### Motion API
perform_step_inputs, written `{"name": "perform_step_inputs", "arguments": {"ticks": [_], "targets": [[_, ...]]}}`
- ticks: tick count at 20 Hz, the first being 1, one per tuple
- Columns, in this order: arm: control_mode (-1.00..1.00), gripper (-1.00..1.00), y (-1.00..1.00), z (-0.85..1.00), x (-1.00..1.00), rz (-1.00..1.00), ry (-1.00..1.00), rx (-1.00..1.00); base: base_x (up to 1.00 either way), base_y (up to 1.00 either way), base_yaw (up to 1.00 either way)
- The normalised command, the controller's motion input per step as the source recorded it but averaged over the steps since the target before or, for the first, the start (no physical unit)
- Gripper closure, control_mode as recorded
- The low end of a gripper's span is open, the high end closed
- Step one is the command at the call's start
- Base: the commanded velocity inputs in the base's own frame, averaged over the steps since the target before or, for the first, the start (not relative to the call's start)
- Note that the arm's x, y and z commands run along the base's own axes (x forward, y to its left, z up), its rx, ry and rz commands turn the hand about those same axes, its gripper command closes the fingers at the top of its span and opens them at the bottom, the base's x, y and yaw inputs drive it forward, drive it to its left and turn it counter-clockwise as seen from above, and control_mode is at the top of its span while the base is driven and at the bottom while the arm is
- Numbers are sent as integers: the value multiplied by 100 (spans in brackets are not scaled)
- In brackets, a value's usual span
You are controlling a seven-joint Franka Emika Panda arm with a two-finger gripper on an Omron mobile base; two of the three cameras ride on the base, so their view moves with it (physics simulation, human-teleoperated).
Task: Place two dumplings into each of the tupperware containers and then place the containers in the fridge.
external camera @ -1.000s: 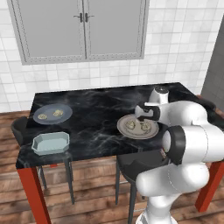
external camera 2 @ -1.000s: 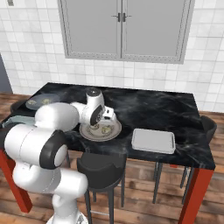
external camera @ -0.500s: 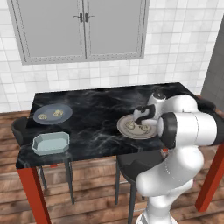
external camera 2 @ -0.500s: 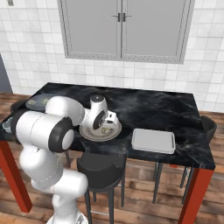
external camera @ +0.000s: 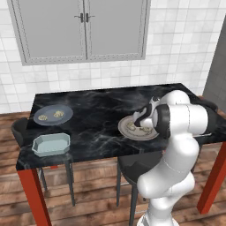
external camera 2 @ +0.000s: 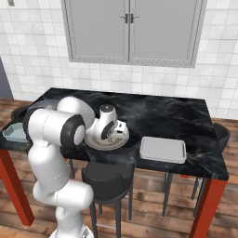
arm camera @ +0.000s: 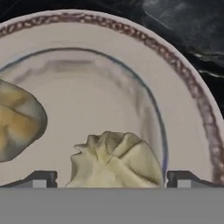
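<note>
Hand view: end effector (arm camera: pixel 111 177) spread wide, newly lowered over beige plate (arm camera: pixel 183 87), straddling 1 dumpling (arm camera: pixel 116 159) at 6 o'clock; second dumpling (arm camera: pixel 17 120) at 9 o'clock. Ready to clench. Tupperware container (external camera: pixel 51 144) far across worktop (external camera: pixel 97 106), unfilled.

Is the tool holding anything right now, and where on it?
Nothing is held: the tool is open, its fingertips either side of a tan crimped dumpling on the round beige plate.

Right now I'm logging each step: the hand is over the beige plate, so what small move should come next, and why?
Probably ease straight down and close. The gripper is open, its fingers either side of a dumpling on the beige plate.
</note>
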Motion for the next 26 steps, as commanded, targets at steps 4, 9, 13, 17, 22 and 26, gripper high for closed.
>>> {"name": "perform_step_inputs", "arguments": {"ticks": [4,9,13,17,22,26], "targets": [[-100,-100,-4,-15,18,0,0,0,0,0,0],[-100,100,0,-7,4,0,0,0,0,0,0],[-100,100,0,0,0,0,0,0,0,0,0],[-100,100,-22,34,-3,0,0,0,0,0,0],[-100,100,-37,82,-3,1,5,0,0,0,0],[-100,100,-46,70,-12,0,22,-2,0,0,0]]}}
